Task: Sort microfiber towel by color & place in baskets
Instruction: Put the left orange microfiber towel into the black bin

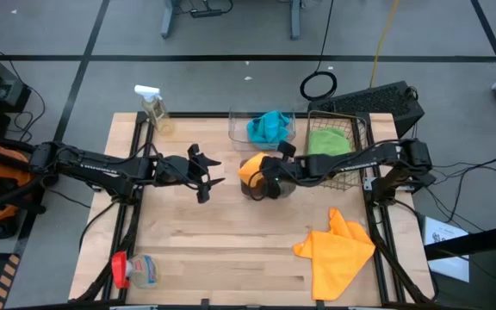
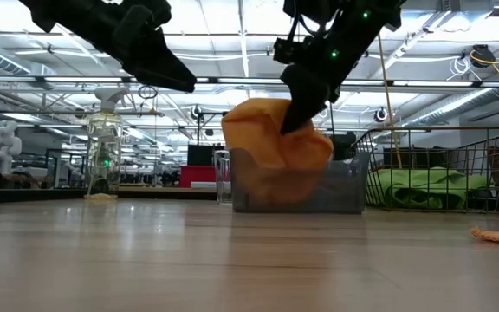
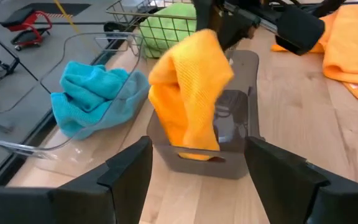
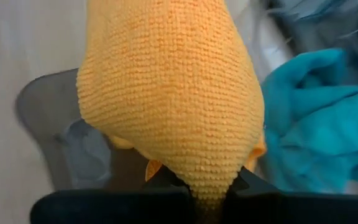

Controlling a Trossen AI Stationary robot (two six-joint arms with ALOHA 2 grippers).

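right gripper (image 1: 267, 178) sits over the grey tub (image 1: 269, 188) near the table's middle, fingers pinched tight on an orange towel (image 1: 251, 167). the towel hangs from the grip with its lower part down inside the tub and its upper folds bulging above the rim, as the low view shows (image 2: 275, 147). in the right wrist view the cloth (image 4: 173, 93) fills most of the frame, squeezed between the two dark fingers.

left gripper (image 1: 207, 175) hovers above bare wood just to the tub's left, jaws spread wide and holding nothing; its wrist view looks straight at the tub (image 3: 229, 134) between its open fingers (image 3: 126, 171).

behind the grey tub, the clear tub (image 1: 235, 129) holds turquoise cloth (image 1: 269, 127). beside it to the right, the wire basket (image 1: 358, 146) holds green cloth (image 1: 328, 140). a second orange towel (image 1: 338, 250) lies spread flat on the table's front right part, well apart from the tubs.

spray bottle (image 1: 154, 108) stands at the table's back left corner. a small item with a red cap (image 1: 134, 269) lies near the front left corner.
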